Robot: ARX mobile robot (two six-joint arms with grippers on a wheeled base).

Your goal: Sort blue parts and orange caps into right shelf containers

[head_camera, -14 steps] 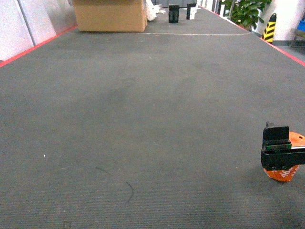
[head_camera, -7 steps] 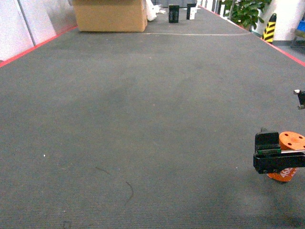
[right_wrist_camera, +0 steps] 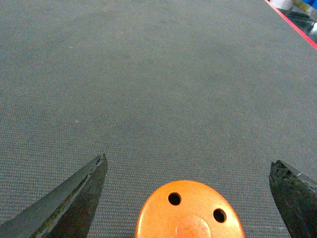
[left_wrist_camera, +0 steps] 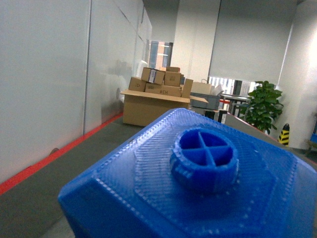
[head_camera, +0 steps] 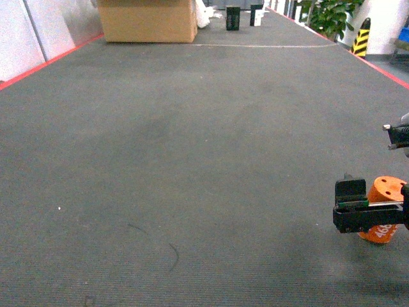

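Right wrist view: my right gripper (right_wrist_camera: 190, 196) stands wide, fingers either side of the orange cap (right_wrist_camera: 190, 210), not touching. Cap sits on grey carpet (head_camera: 192, 160). Step: grasp approach; next, lower and close squarely. Left view filled by a blue part (left_wrist_camera: 198, 183); those jaws unseen, cannot tell. Cardboard box (head_camera: 148, 20) far off.

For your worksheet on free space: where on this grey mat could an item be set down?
Bare grey mat runs from the brown cardboard box at the far end to the near edge. Only the near right is occupied, by the stubby orange cap between the open right gripper's jaws.
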